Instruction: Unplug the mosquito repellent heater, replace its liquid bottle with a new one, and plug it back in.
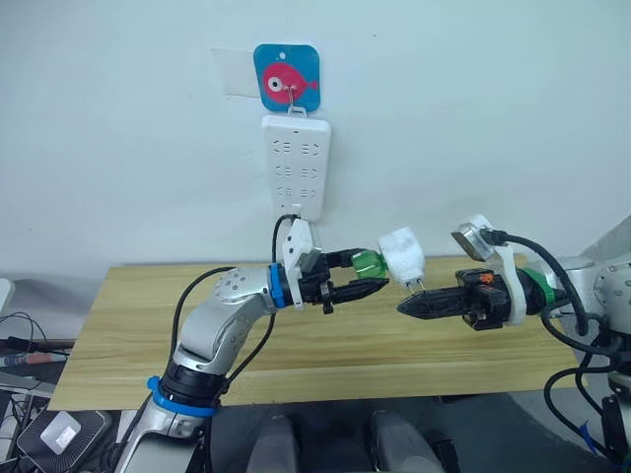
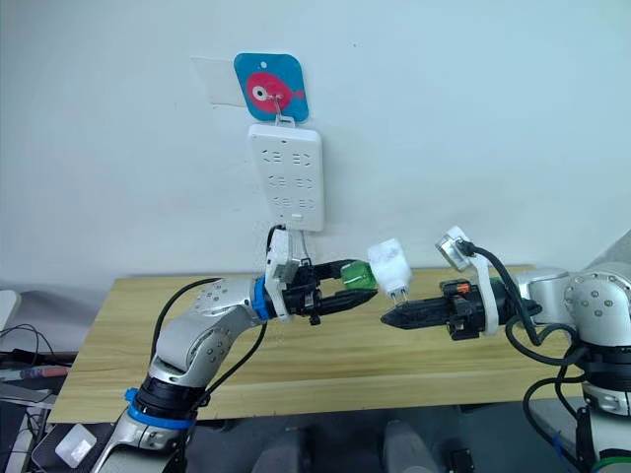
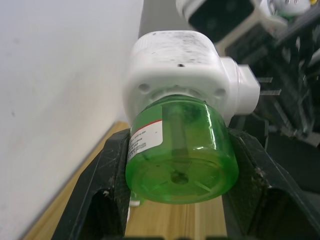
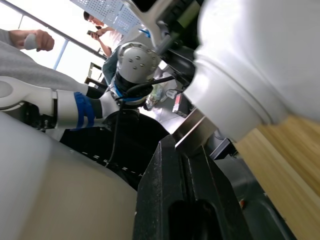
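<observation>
Right now you are in the bottle-swap step: the small white rounded plastic mosquito repellent heater (image 1: pixel 402 252) is off the long white multi-socket power strip (image 1: pixel 296 166) on the wall and held in mid-air above the light wooden table (image 1: pixel 118 325), between your two arms. Your left gripper (image 1: pixel 367 284) has its black fingers pinching the translucent green liquid bottle (image 3: pixel 182 152), which is still seated in the heater's base; the left wrist view shows a finger pressed on each side of it. Your right gripper (image 1: pixel 412 305) sits just under the heater, its fingers pressed together below the two metal prongs (image 2: pixel 398 292); the right wrist view shows no prong between the fingertips. By my reading, the next move calls for a push with your shut right fingers to turn the heater on the bottle. Watch that the thin prongs do not slip under that torque
</observation>
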